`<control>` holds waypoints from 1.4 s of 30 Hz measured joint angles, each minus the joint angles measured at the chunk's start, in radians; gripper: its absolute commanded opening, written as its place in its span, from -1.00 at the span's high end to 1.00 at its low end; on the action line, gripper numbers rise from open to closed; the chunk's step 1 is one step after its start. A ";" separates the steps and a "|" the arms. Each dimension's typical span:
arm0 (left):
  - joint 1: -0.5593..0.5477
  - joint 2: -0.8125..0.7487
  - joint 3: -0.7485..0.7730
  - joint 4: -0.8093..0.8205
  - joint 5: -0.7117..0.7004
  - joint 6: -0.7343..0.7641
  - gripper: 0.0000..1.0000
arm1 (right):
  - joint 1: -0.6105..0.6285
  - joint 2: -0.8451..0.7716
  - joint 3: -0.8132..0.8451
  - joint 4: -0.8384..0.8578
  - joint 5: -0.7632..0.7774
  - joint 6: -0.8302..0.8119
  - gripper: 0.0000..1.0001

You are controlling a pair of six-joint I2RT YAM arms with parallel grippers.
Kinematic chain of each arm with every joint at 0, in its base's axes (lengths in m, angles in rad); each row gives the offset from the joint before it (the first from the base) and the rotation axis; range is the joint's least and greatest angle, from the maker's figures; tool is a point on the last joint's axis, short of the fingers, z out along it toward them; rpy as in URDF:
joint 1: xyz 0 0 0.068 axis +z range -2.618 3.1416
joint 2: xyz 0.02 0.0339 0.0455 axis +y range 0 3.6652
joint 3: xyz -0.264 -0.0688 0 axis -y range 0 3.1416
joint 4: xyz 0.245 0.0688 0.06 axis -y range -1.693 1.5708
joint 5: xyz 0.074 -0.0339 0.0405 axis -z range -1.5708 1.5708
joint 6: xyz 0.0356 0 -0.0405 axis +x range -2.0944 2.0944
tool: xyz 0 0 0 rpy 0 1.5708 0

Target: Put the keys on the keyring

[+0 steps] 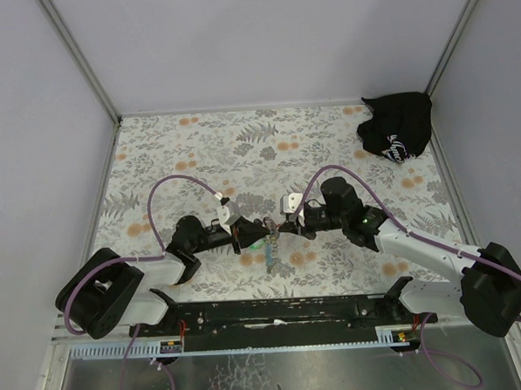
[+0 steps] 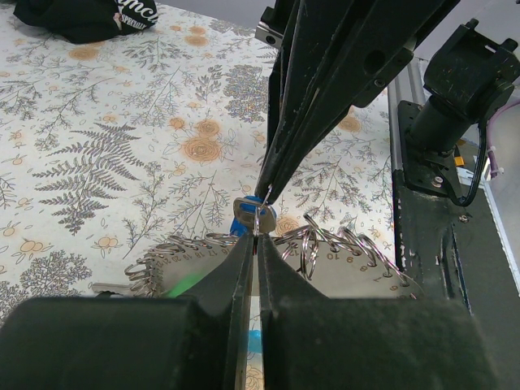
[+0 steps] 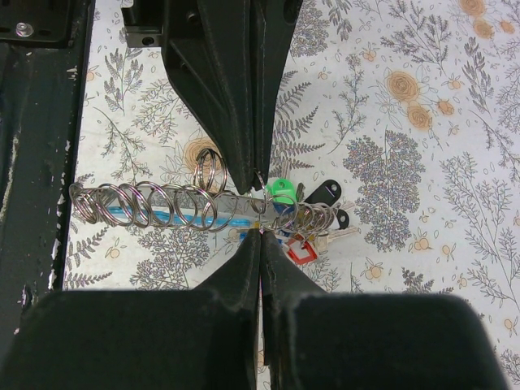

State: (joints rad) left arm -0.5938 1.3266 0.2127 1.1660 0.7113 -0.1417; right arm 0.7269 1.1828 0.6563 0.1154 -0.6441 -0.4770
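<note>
The keyring (image 3: 162, 207) is held up between the grippers, a light, floppy run of thin, slippery rings. We'd pinch a single ring. At the blue key (image 2: 244, 213), the left gripper (image 2: 257, 240) and right gripper (image 3: 260, 236) meet, both closed.

We can read very little here. On the black cloth bag (image 2: 73, 20), far beyond the left claw (image 2: 257, 237) and off to its left, white print (image 2: 136, 11) runs in cursive. We make out only something like "nch", and the small capitals beneath it are too small to read. Just past the claw's tips, to the right, the pale plate (image 2: 357, 276) bears small holes along its edge, with rings through them. From above, the bag's print is a blur.
</note>
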 measured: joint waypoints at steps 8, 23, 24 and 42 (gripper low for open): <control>0.000 0.000 0.000 0.000 0.007 0.000 1.00 | 0.000 0.000 0.000 0.000 0.000 0.000 1.00; 0.000 0.000 0.000 0.000 0.006 0.000 1.00 | 0.000 0.000 0.000 -0.002 0.014 0.001 1.00; 0.000 0.000 0.000 0.000 0.006 0.000 1.00 | 0.000 0.000 0.000 -0.002 0.014 0.002 1.00; 0.000 0.000 0.000 0.000 0.009 0.000 1.00 | 0.001 0.000 0.000 -0.002 -0.002 0.001 1.00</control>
State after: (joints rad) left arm -0.5934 1.3266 0.2131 1.1660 0.7200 -0.1417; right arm 0.7277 1.1828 0.6563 0.1131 -0.6460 -0.4759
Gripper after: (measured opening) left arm 0.009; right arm 0.011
